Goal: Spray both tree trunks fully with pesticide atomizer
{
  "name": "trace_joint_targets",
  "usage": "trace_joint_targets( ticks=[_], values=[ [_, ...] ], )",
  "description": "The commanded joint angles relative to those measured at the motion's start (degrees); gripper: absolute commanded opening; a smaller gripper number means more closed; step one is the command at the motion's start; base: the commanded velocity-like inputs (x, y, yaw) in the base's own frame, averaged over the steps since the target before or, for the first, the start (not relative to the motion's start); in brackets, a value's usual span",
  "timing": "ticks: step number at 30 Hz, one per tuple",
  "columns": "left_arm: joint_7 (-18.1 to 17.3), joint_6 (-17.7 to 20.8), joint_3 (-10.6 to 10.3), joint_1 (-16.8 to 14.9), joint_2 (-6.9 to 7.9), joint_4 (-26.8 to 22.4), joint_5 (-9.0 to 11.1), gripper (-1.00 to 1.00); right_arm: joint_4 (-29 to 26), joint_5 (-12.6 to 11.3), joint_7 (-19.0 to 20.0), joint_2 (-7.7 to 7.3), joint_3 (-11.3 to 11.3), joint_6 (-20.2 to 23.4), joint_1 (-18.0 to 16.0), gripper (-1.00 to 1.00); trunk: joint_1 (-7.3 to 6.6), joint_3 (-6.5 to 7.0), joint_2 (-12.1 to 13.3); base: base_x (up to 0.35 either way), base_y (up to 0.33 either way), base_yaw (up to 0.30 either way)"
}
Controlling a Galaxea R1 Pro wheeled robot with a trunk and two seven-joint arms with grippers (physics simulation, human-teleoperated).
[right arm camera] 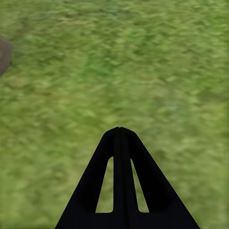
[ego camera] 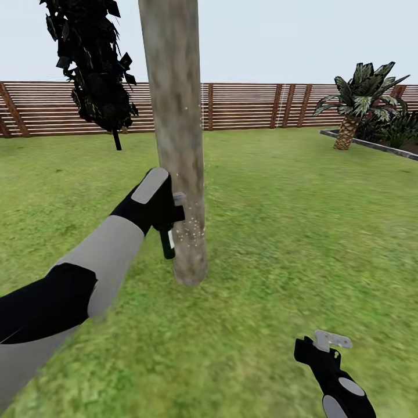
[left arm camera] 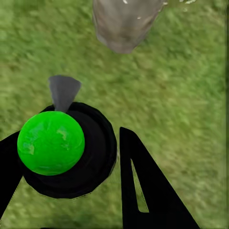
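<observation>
Right beside the left pincer (ego camera: 168, 217), a thick tree trunk (ego camera: 177, 139) is standing up straight out of the grass (ego camera: 290, 232). That pincer is squeezing a small dark spray bottle (ego camera: 168, 244), and the bottle is hanging down below it with a pale stripe showing on its side. The bottle is sitting very close to the trunk, but whether they are touching is hard to tell. Tiny white specks (ego camera: 194, 223) are dotting the bark just past the pincer, at about its height and a little below. From the left wrist camera, the bottle (left arm camera: 69, 150) is looking like a round black shape with a bright green circle on it, and a grey spray tip (left arm camera: 63, 90) is pointing toward the foot of the trunk (left arm camera: 123, 24). One black finger (left arm camera: 143, 186) is pressing next to the bottle. Low down and well apart from the trunk, the right pincer (ego camera: 331, 342) is hanging over the grass with nothing in it. From the right wrist camera, its two fingers (right arm camera: 119, 176) are pressing flat together. Far behind both pincers, a brown slat fence (ego camera: 249, 107) is running across the lawn, a palm (ego camera: 360, 98) is growing near it, and a dark leafy bush (ego camera: 93, 64) is hanging up high past the left pincer.
</observation>
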Motion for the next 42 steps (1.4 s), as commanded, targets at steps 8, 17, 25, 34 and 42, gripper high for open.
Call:
trace_joint_targets(
  ticks=[8,17,25,34,42],
  values=[
    [0.8,0.4,-0.1,-9.8,-0.1,7.1,3.4,-1.0,0.0,-0.4,-0.5,0.01,0.5,0.1,-0.1,-1.0,0.0,-0.06,0.0,0.0,0.0,0.0],
    [0.8,0.4,-0.1,-27.5,-0.32,19.2,6.6,-1.0,0.0,-0.3,-0.5,0.01,1.2,0.1,-0.1,-1.0,0.0,-0.06,0.0,0.0,0.0,0.0],
    [1.3,0.4,-0.1,-39.2,-0.35,26.3,11.8,-1.0,-0.1,-0.3,-0.6,0.01,2.2,0.1,-0.1,-1.0,0.0,-0.06,0.0,0.0,0.0,0.0],
    [1.3,0.4,0.0,-42.9,-0.35,28.2,12.2,-1.0,-0.2,-0.3,-0.6,0.01,2.3,0.2,-0.1,-1.0,0.0,-0.06,0.0,0.0,0.0,0.0],
    [1.1,0.4,0.1,-41.9,-0.35,27.9,20.5,-1.0,-0.2,-0.3,-0.6,0.01,2.3,0.2,-0.1,-1.0,0.0,-0.06,0.0,0.0,0.0,0.0]
  ],
)
